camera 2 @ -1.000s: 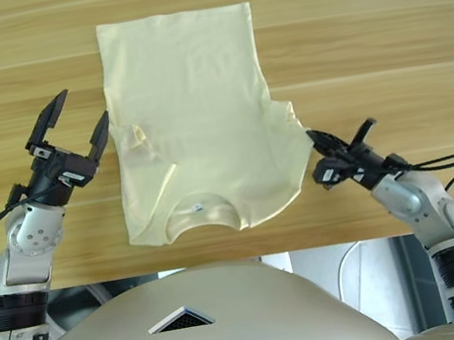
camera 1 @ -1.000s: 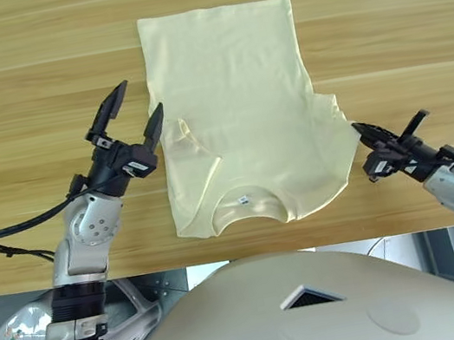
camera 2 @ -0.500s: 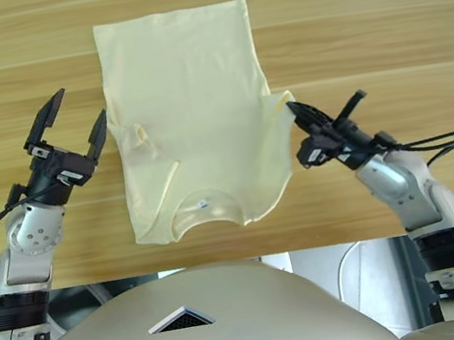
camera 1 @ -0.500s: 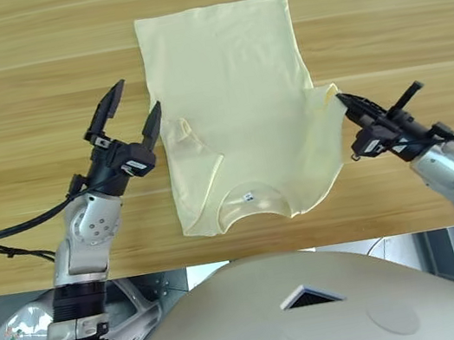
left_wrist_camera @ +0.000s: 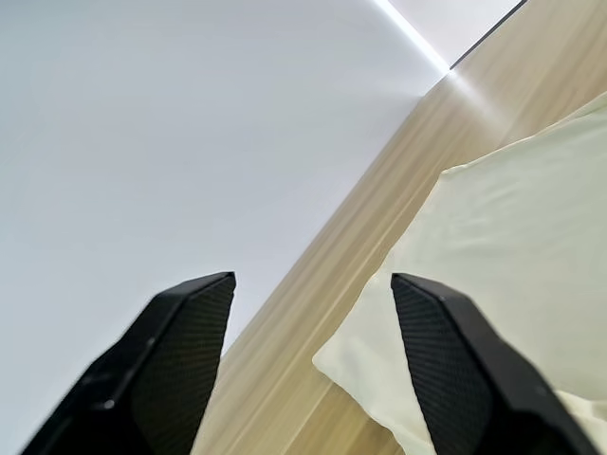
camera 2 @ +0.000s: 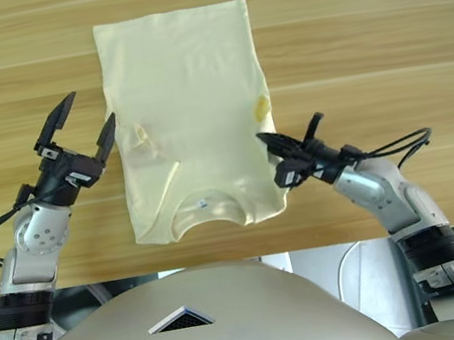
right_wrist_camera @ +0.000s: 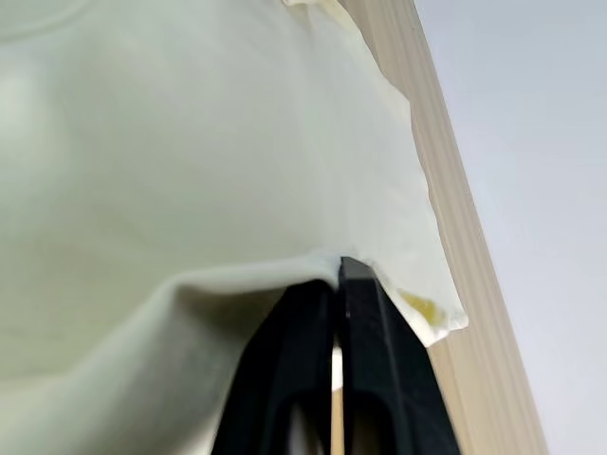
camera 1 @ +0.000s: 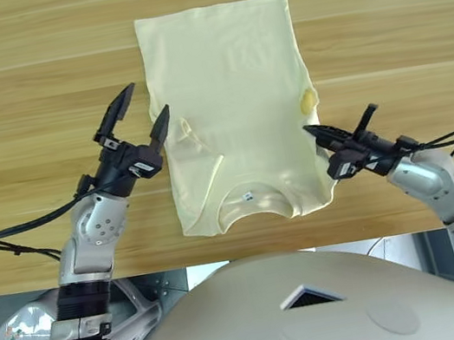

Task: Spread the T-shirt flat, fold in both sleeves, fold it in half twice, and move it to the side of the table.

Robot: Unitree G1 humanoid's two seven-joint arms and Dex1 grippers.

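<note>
Head view: the pale yellow cotton T-shirt (camera 1: 228,73) lies by the middle of the wooden table's (camera 1: 17,75) near edge, and the left gripper (camera 1: 146,101) hovers wide open just beside it. Left wrist view: the jaws are spread by the shirt's left edge. Right wrist view: the right gripper (right_wrist_camera: 334,277) pinches the folded-in sleeve thinly, so the cloth could slip out or drag the body askew

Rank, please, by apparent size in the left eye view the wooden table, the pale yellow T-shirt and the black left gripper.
1. wooden table
2. pale yellow T-shirt
3. black left gripper, clearly smallest, though probably nearer the camera
</note>
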